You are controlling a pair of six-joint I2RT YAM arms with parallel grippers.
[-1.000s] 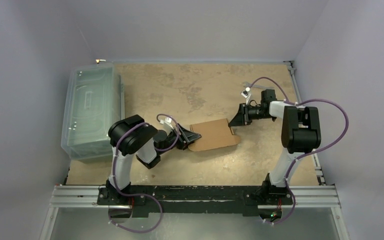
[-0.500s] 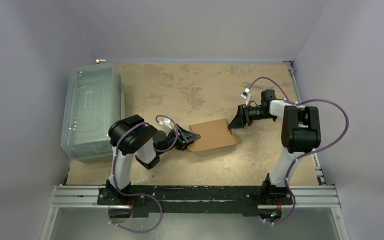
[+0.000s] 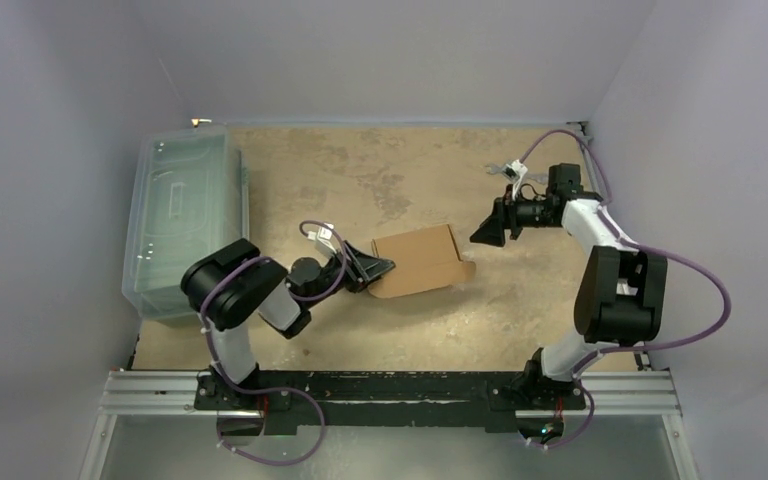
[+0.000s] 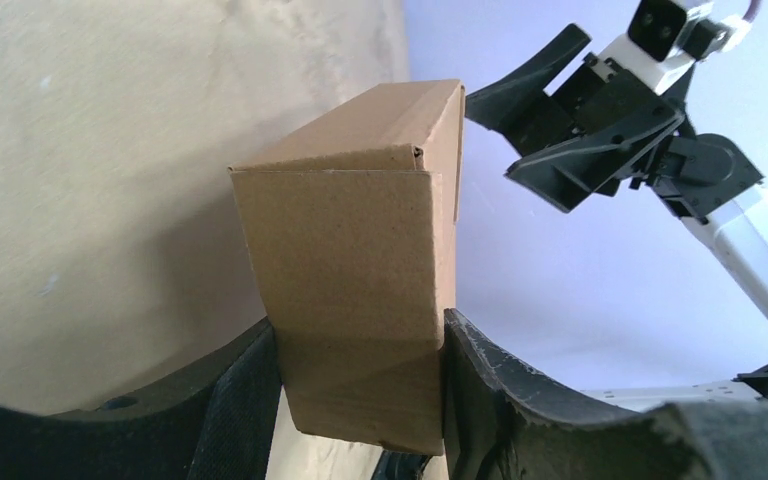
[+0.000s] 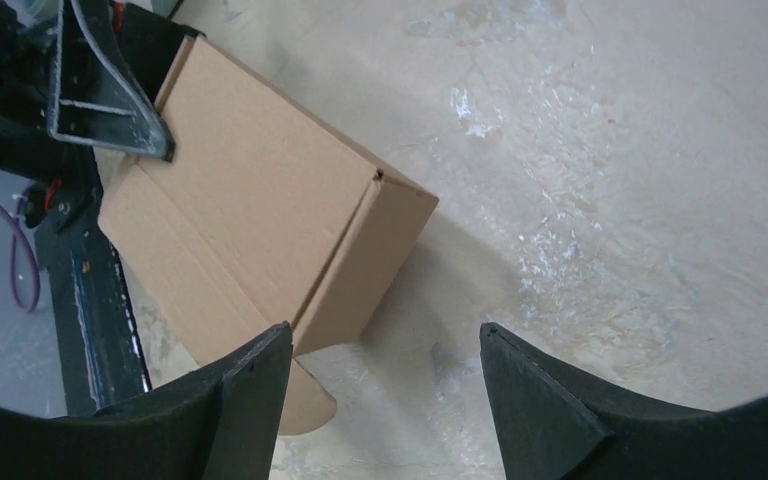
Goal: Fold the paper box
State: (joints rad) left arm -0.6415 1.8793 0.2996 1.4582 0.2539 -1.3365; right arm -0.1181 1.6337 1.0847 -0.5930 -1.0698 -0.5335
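The paper box [image 3: 420,260], plain brown cardboard and closed into a small rectangular block, is held up just above mid-table with a rounded tab sticking out at its near edge. My left gripper [image 3: 372,272] is shut on the box's left end; in the left wrist view both fingers press the sides of the paper box [image 4: 360,270]. My right gripper [image 3: 487,228] hovers to the right of the box, open and apart from it. The right wrist view looks down on the paper box [image 5: 260,230] beyond the spread right gripper [image 5: 385,345].
A large clear plastic bin [image 3: 182,222] stands along the table's left edge. Grey walls close off the back and both sides. A metal rail [image 3: 390,392] with the arm bases runs along the near edge.
My right gripper let go of the box's right end, opened wide and drew back up and to the right. The left gripper has kept its grip, and the box has tilted and shifted slightly.
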